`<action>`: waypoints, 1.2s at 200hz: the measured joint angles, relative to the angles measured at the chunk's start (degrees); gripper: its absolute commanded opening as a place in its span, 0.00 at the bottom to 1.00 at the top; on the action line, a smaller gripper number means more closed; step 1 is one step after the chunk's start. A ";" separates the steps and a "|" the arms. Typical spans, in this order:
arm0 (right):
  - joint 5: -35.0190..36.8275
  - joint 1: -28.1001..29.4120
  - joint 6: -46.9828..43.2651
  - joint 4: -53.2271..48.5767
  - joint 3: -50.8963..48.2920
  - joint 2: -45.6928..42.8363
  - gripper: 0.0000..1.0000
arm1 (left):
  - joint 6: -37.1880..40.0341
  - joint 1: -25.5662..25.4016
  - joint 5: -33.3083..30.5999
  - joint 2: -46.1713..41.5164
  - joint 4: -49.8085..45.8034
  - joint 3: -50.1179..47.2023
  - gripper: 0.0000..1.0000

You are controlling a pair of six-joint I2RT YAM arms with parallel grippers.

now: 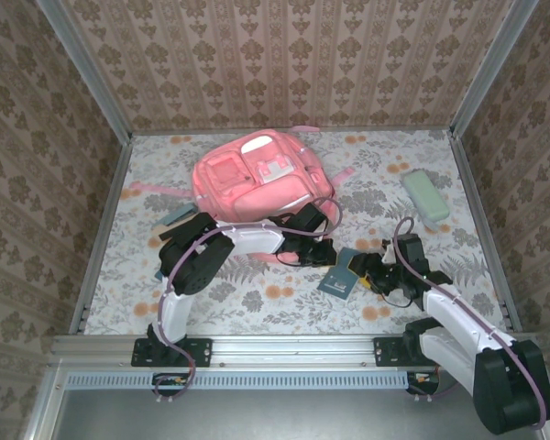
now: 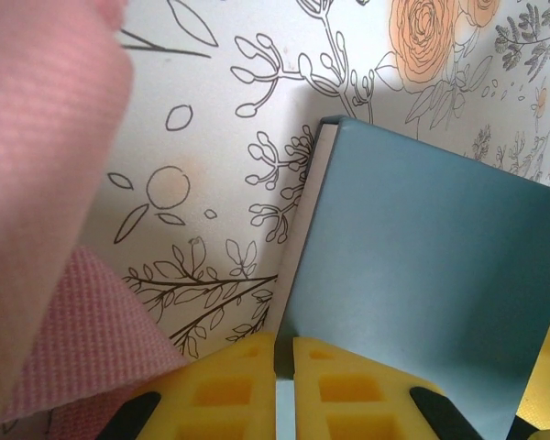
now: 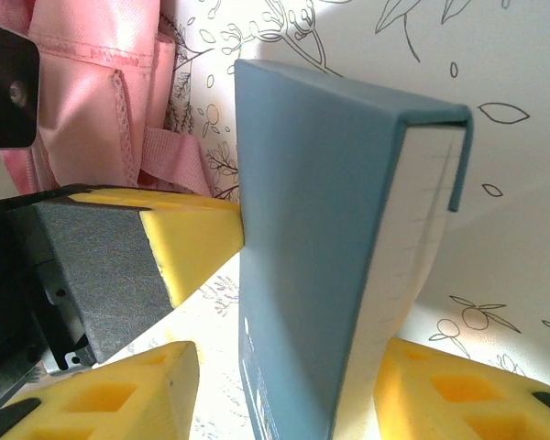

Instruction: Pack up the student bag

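You are partway through getting the blue book (image 3: 302, 211) to the student bag (image 1: 257, 179); by my reading none of it is inside yet. Your right gripper (image 3: 289, 367) has its fingers apart, one on either side of the book. The page block rests against one pad and the other pad stands off the cover. Your left gripper (image 2: 284, 353) has its fingers drawn almost together on a thin edge of the book, which looks like a pinch on its cover. The bag lies just beyond the left fingers, its pink fabric beside them. The next move probably calls for one firm hold, then a carry to an open pocket; I cannot tell whether any zip is open. The floral table cover (image 1: 119, 293) is boxed in by wallpapered walls (image 1: 284, 64), and a pale green case (image 1: 424, 197) lies well beyond the right fingers.
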 measured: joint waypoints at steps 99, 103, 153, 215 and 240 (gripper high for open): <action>-0.07 0.26 -10.78 -6.86 8.68 -0.72 0.50 | -0.13 -0.42 -0.04 0.55 0.68 0.00 0.10; -0.09 0.26 -11.06 -6.86 8.74 -0.66 0.50 | -0.13 -0.48 -0.04 0.66 0.72 0.00 0.10; -0.04 0.26 -13.97 -7.04 9.05 1.20 0.50 | -0.13 -0.59 -0.02 0.79 0.83 0.00 0.11; -8.85 0.44 -9.64 0.61 8.70 0.50 0.50 | -0.11 -0.68 -0.02 1.01 0.87 0.00 0.11; -8.52 0.55 -10.01 -0.42 8.87 0.39 0.51 | -0.11 -0.83 -0.02 1.03 0.87 0.00 0.11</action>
